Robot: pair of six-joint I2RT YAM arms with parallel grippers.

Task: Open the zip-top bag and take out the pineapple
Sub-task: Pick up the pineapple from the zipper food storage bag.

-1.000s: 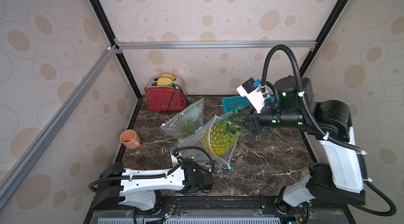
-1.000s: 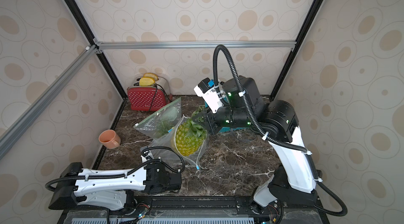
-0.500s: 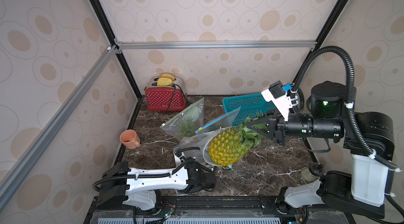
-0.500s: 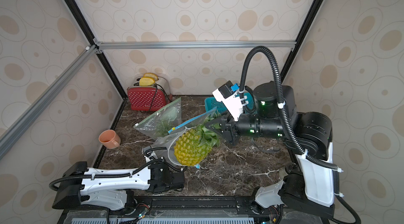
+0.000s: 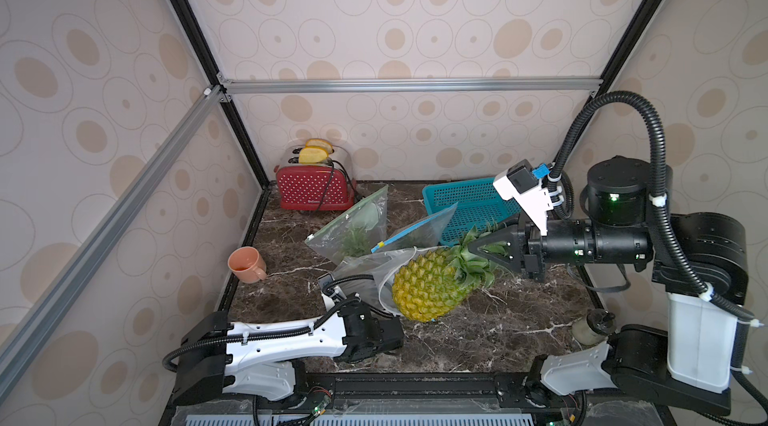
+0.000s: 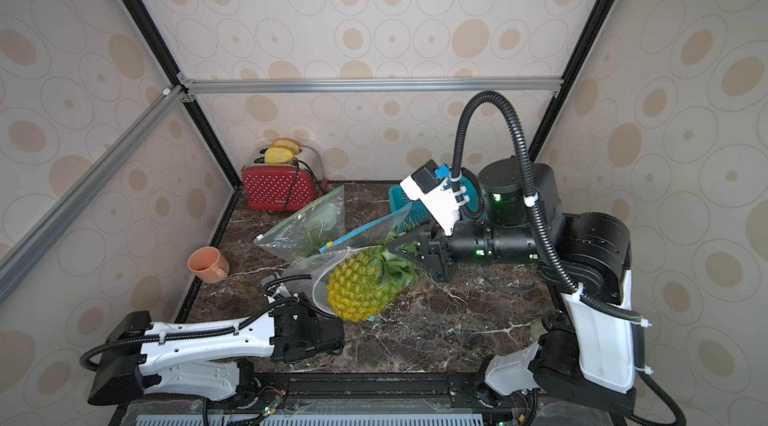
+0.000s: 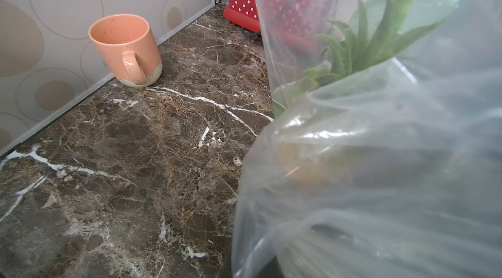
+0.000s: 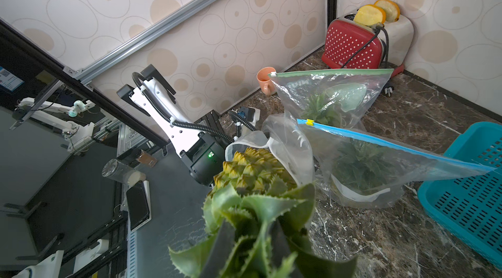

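Observation:
The pineapple (image 5: 428,286) (image 6: 361,286) hangs tilted just above the marble table, crown toward the right. My right gripper (image 5: 478,246) (image 6: 397,248) (image 8: 251,246) is shut on the crown leaves. The clear zip-top bag (image 5: 365,274) (image 6: 307,274) (image 8: 285,138) lies crumpled and open to the left, its rim curling against the fruit's base. My left gripper (image 5: 392,336) (image 6: 336,334) sits low at the table's front, shut on the bag's lower end. In the left wrist view the bag (image 7: 380,181) covers the jaws.
Two other zip bags with green leaves stand behind: a green-zipped one (image 5: 353,228) and a blue-zipped one (image 5: 419,230). A teal basket (image 5: 469,203) is at the back right, a red toaster (image 5: 311,191) at the back left, a peach mug (image 5: 245,263) by the left wall, and a small jar (image 5: 590,326) at the front right.
My right gripper has pulled back to the right with the pineapple, drawing it out of the clear bag. The left arm has stayed low, holding the bag.

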